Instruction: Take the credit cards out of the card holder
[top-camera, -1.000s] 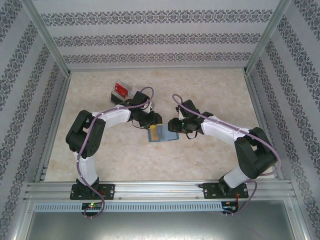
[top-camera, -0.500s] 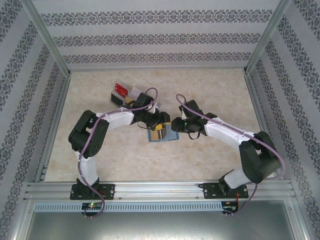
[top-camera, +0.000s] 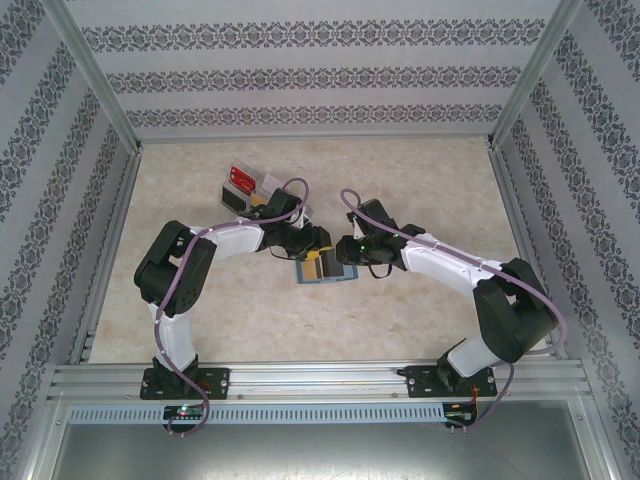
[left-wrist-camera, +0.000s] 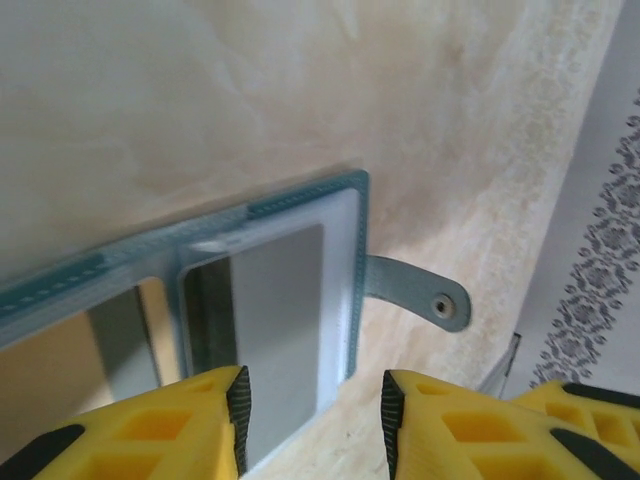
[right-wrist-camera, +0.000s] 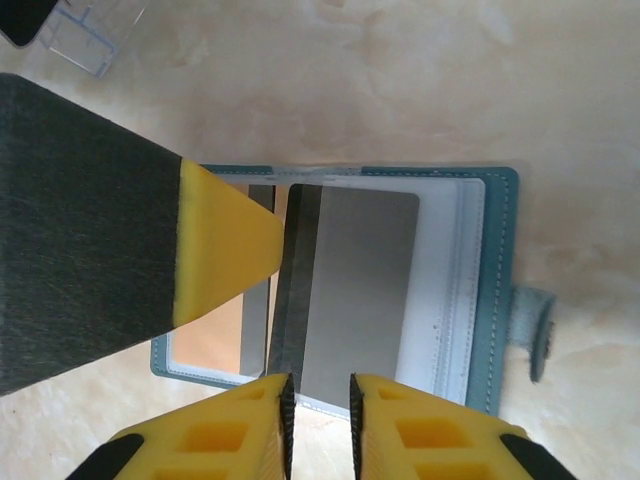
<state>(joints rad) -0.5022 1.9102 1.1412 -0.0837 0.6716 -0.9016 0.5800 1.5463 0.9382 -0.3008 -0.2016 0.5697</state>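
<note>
- Here, your card holder (top-camera: 338, 276) lies open and flat near the middle of the worktop (top-camera: 420, 180), between the two arms.
- It is blue-grey with stitched edges and clear slot pockets. A snap tab (left-wrist-camera: 420, 295) sticks out from one side.
- A grey card (right-wrist-camera: 360, 290) with a dark stripe sits in one half, an orange card (right-wrist-camera: 205, 335) in the other.
- The left wrist view gives you the left fingers (left-wrist-camera: 200, 420) apart, over the grey card's edge and bare worktop.
- The right wrist view gives you the right fingers (right-wrist-camera: 400, 420) close together with a narrow gap, at the grey card's lower edge. You cannot tell whether they touch it.
- From above you see a clear tray (top-camera: 232, 195) behind the left arm, with a red card (top-camera: 240, 178) on it.
</note>
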